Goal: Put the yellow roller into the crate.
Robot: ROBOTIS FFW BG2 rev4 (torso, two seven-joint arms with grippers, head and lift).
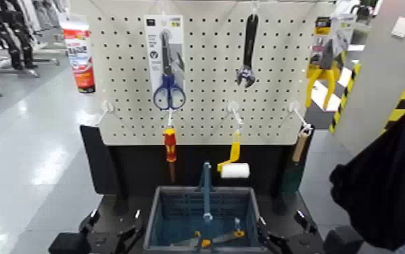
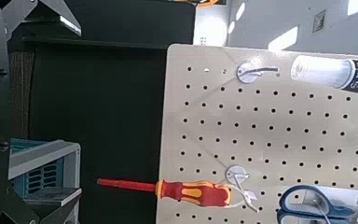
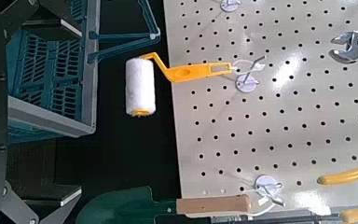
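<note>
In the head view, the roller hangs from a hook on the white perforated pegboard, its yellow plastic handle up and its fluffy white cylinder just above the crate, a blue-grey slatted basket with an upright central handle. The left gripper and right gripper rest low beside the crate, jaws apart. In the left wrist view, a red-and-yellow screwdriver hangs from the board beside the crate's corner. In the right wrist view, the roller has a bent handle and a short soft cylinder, near the crate.
</note>
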